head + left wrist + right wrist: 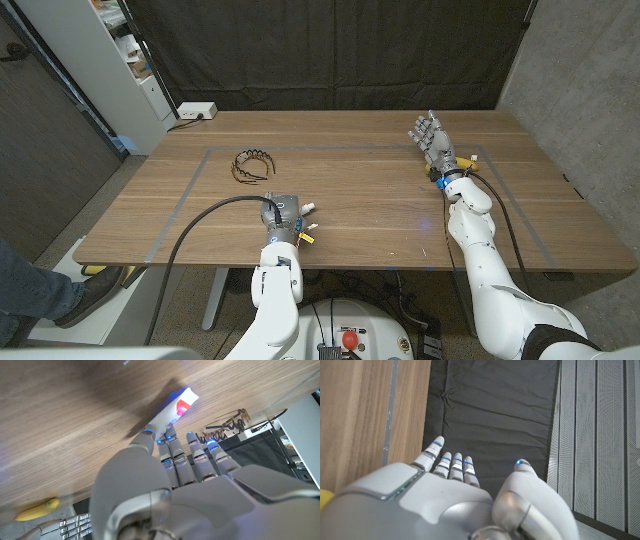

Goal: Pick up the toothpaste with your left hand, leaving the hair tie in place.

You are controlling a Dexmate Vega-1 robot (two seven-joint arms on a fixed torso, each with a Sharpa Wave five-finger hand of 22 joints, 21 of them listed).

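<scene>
Near the front edge of the tabletop, the left hand sits low over the toothpaste, which the left wrist view shows as a white tube with a red-marked end lying flat on the wood between the thumb and fingertips. The fingers lie side by side, only slightly parted and reaching forward; the thumb tip comes right up against the near end of the tube. By my reading the tube is gripped between thumb and fingertips: it still lies on the wood, so this looks like the grip before the lift. The hand is probably set low and lengthwise to the tube so that fingers and thumb can come in along its sides.

Beyond the toothpaste, toward the back and a little to the robot's left, the dark hair tie lies well apart from the tube, a gap that should let the tube come up without disturbing it.

Farther off, to the robot's right of the toothpaste and toward the back edge, the right hand stands with its fingers stretched out and slightly parted, holding nothing, likely parked clear of the work. Something yellow lies near it.
</scene>
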